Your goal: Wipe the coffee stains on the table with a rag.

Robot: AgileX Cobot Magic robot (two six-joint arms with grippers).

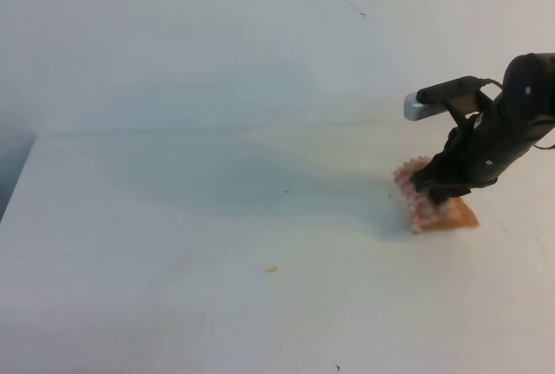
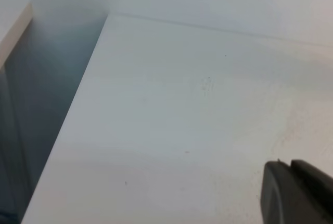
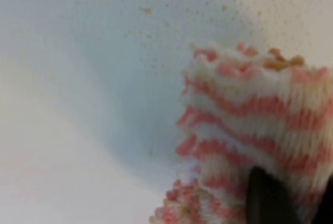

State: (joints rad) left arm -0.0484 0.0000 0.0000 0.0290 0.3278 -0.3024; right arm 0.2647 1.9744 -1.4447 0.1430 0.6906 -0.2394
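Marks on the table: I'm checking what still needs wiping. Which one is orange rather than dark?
The small tan-orange speck near the table's front middle, left of the rag. The other tiny specks are dark.

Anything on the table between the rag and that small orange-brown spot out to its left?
Nothing visible. The rag lies under the right gripper at the table's right side; the stretch of white tabletop to the small orange-brown spot is bare.
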